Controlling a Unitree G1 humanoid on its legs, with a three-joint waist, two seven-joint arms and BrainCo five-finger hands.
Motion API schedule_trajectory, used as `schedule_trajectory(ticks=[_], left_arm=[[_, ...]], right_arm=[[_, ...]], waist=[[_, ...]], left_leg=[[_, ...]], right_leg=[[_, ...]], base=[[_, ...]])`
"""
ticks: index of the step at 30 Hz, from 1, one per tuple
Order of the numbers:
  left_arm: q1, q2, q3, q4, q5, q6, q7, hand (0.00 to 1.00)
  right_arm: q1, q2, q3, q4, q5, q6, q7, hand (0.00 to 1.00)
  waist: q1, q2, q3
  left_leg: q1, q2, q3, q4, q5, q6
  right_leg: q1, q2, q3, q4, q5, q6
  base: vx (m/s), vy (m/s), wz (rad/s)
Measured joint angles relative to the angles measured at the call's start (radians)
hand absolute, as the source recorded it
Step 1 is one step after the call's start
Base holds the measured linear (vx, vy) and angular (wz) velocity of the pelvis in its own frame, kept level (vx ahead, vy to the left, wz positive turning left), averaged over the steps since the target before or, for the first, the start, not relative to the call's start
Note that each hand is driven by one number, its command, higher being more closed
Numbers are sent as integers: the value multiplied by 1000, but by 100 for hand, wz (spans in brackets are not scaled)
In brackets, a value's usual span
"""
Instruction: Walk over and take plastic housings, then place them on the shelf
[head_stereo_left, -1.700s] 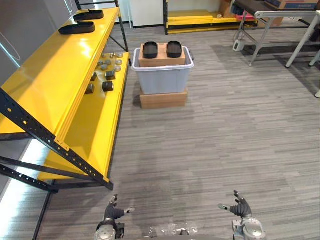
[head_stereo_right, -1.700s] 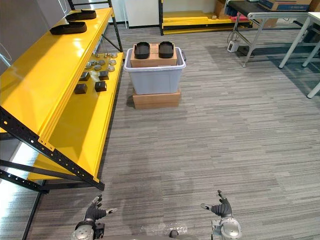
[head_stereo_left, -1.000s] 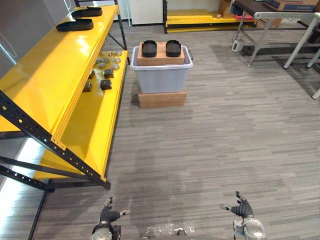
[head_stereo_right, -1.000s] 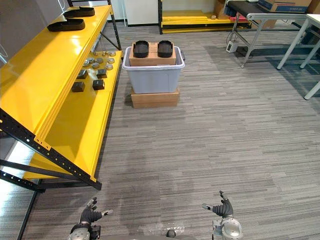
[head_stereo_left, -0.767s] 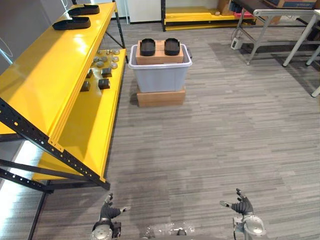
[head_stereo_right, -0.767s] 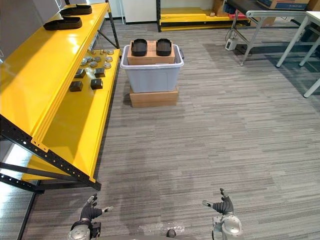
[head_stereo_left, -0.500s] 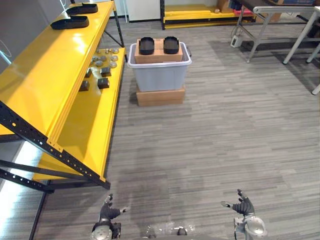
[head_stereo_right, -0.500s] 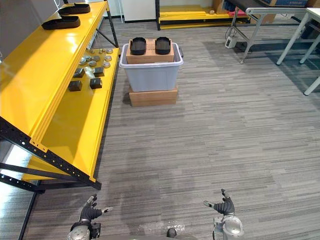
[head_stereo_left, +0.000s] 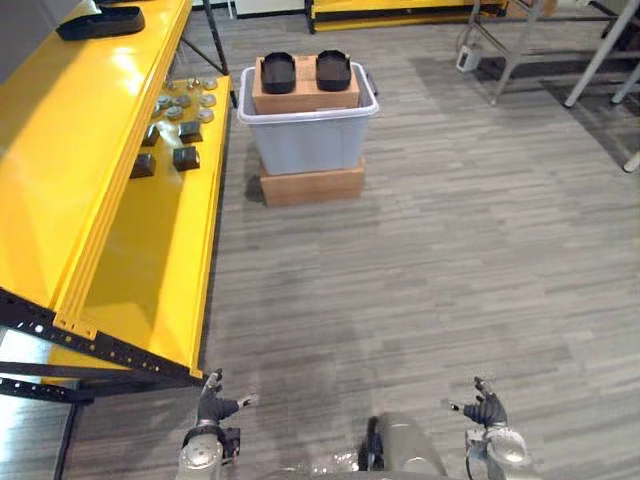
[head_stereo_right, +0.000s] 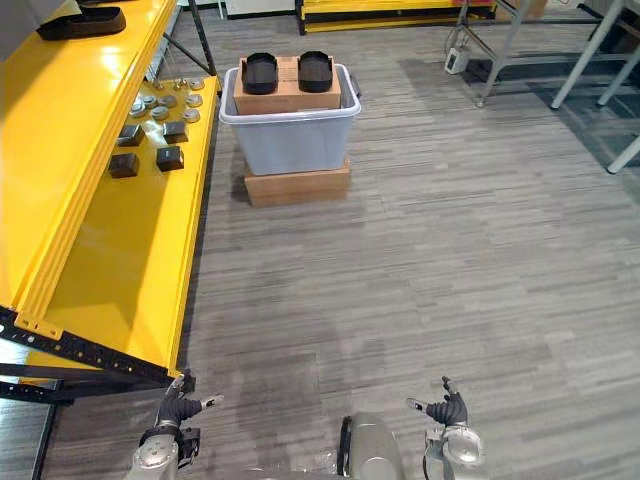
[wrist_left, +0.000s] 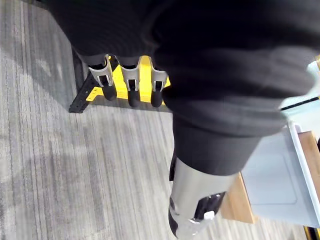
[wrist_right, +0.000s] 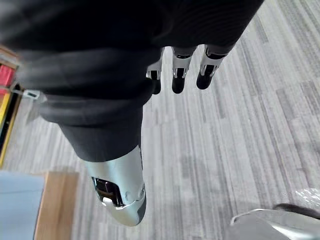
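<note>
Grey striped floor lies all around me. Two black plastic housings sit far ahead on a brown cardboard box in a pale grey plastic tub, right of the long yellow metal shelf. My left hand and right hand hang near, fingers loose, holding nothing.

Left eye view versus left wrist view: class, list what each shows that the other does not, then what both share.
Left eye view, not the wrist view: two black plastic housings on a brown cardboard box inside the pale grey plastic bin, small metal parts on the yellow metal shelf, and the right hand.
Left wrist view, not the eye view: a close look along the straight fingers of the left hand.
Both: the left hand, the shelf, the bin, the striped grey floor.
</note>
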Motion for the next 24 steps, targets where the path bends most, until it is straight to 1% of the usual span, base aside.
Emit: schedule_trajectory(ticks=[1,2,3,4,5,6,7,8,9,10,11,12,13,14,15,16,17,18,19,20,21,22,23,24], left_arm=[[-12,-1,0,10,0,0,0,0],[-16,-2,0,11,-1,-1,0,0],[-20,-6,0,12,-2,-2,0,0],[-23,-14,2,15,-6,-3,-1,0],[-20,-23,4,17,-15,-6,-3,0],[-14,-25,6,18,-21,-7,-3,0],[-2,-33,11,19,-44,-7,-3,0],[9,-39,12,19,-60,-7,-3,0],[14,-41,12,19,-66,-7,-3,0],[22,-42,13,18,-80,-7,-3,0],[24,-43,17,18,-83,-7,-3,0],[30,-46,25,18,-86,-6,-3,0],[37,-57,44,19,-92,-5,-2,0],[37,-66,44,19,-92,-5,-2,0],[37,-73,44,18,-92,-5,-2,0],[38,-85,43,20,-92,-5,-2,0],[42,-87,44,28,-93,-6,-1,0],[45,-83,44,37,-95,-5,-1,0],[38,-74,43,43,-98,-4,-2,0],[29,-77,41,48,-98,-3,-2,0],[20,-85,38,54,-98,-3,-3,0],[21,-84,35,64,-98,-3,-3,0],[22,-80,34,73,-98,-2,-3,0],[23,-70,32,87,-98,6,-2,0]], right_arm=[[-11,2,0,-3,0,-1,0,0],[-16,2,2,-2,0,0,1,0],[-20,2,3,-3,1,-1,4,0],[-17,3,4,-1,1,-1,4,0],[-9,8,5,-1,5,-1,4,0],[-5,14,6,-2,10,-2,4,0],[3,20,7,-4,23,-9,2,0],[5,22,6,-3,41,-13,-2,0],[5,21,5,-3,43,-14,-2,0],[-3,20,5,-4,45,-16,-3,0],[-9,23,-1,0,47,-15,-2,0],[-12,27,-3,0,49,-14,-2,0],[-17,37,-7,1,49,-14,-2,0],[-14,37,-11,3,49,-14,-2,0],[-11,36,-18,3,49,-14,-3,0],[-5,28,-26,4,49,-15,-5,0],[6,27,-28,11,49,-13,-6,0],[12,34,-27,12,49,-8,-6,0],[21,53,-22,14,49,-7,-5,0],[30,53,-22,19,49,-7,-5,0],[28,51,-23,36,48,-6,-4,0],[25,56,-23,50,46,-5,-2,0],[28,61,-23,51,45,-4,-1,0],[32,70,-22,51,40,-4,0,0]], waist=[[-13,-1,0],[-14,-2,0],[-13,-2,1],[-13,1,9],[-8,2,21],[-1,-1,25],[17,-11,34],[44,-24,38],[48,-34,39],[62,-33,39],[70,-30,42],[73,-31,43],[82,-39,48],[94,-47,53],[98,-45,51],[96,-25,44],[99,-7,35],[98,-13,30],[93,-53,12],[95,-62,7],[98,-64,3],[96,-71,5],[95,-77,7],[91,-86,11]], left_leg=[[-12,-2,-16,37,35,-55],[-35,4,-19,89,65,-60],[-88,13,-34,213,118,-55],[-187,40,-54,441,256,-47],[-285,93,-66,700,262,-49],[-319,120,-53,815,259,-44],[-383,163,-20,975,239,-14],[-445,174,7,1035,222,13],[-479,171,19,1031,217,20],[-547,159,45,970,206,23],[-598,133,58,857,175,16],[-615,117,65,784,160,13],[-626,68,69,605,158,13],[-624,6,57,407,170,2],[-622,-21,39,301,185,-13],[-616,-51,8,124,234,-17],[-621,-58,-26,99,322,32],[-621,-67,-32,118,364,59],[-635,-115,-24,174,329,97],[-643,-130,-21,190,304,101],[-643,-145,-18,198,277,112],[-609,-166,-12,183,251,122],[-581,-182,-13,170,240,124],[-515,-208,-15,150,217,128]], right_leg=[[-6,-4,-4,44,-52,-7],[-1,-6,-4,57,-78,-10],[26,-4,-8,49,-105,-15],[106,7,-19,-13,-120,-21],[218,35,-30,-97,-120,-24],[278,51,-30,-137,-120,-27],[394,76,-21,-214,-119,-34],[477,85,-3,-277,-121,-37],[505,87,8,-305,-122,-38],[557,92,30,-352,-122,-38],[596,93,45,-381,-120,-36],[612,92,56,-393,-121,-36],[653,78,70,-419,-126,-27],[692,57,85,-445,-138,-7],[708,52,89,-461,-144,3],[738,58,97,-490,-162,24],[768,67,109,-488,-201,45],[779,58,113,-478,-221,56],[774,3,111,-425,-274,82],[759,-14,110,-384,-286,95],[715,-31,115,-288,-295,111],[636,-59,127,-81,-296,125],[590,-77,140,42,-279,155],[503,-108,173,288,-243,237]], base=[[591,-227,5],[436,-223,15],[550,-288,20],[649,-343,28],[535,-271,20],[514,-236,-5],[487,-197,-29],[524,-196,-36],[488,-138,-42],[475,-71,-43],[334,-26,-45],[421,35,-45],[415,75,-49],[495,100,-47],[410,136,-35],[427,201,-28],[449,230,-22],[589,265,-5],[513,192,9],[520,168,16],[507,185,9],[400,156,8],[491,201,11],[525,158,16]])
